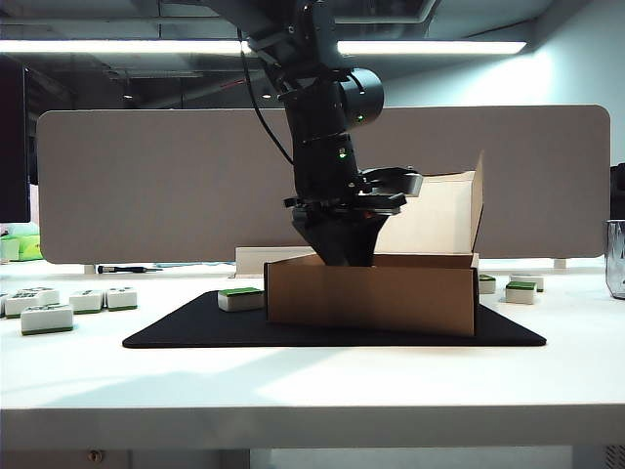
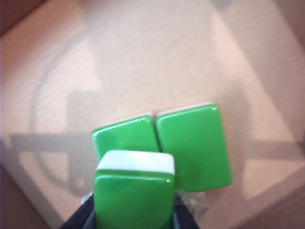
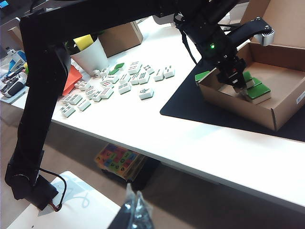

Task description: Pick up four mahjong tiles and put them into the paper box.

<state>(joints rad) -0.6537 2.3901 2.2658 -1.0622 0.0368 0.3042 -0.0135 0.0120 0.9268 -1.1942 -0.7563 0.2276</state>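
Left gripper (image 2: 136,217) pinches a green-backed mahjong tile (image 2: 134,191) inside the paper box (image 1: 371,291), just above two tiles (image 2: 193,145) lying green side up, side by side, touching; bare cream floor all round, walls close. Another tile (image 1: 240,298) sits just outside the box on the black mat (image 1: 195,327). Right gripper (image 3: 135,210) hangs off the white table (image 3: 190,143), fingers pressed together.

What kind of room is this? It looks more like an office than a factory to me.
Probably an office turned robot test space: a white desk backed by a grey divider panel, strip ceiling lights, and a black mat holding the paper box. The left hand reaches into that box.
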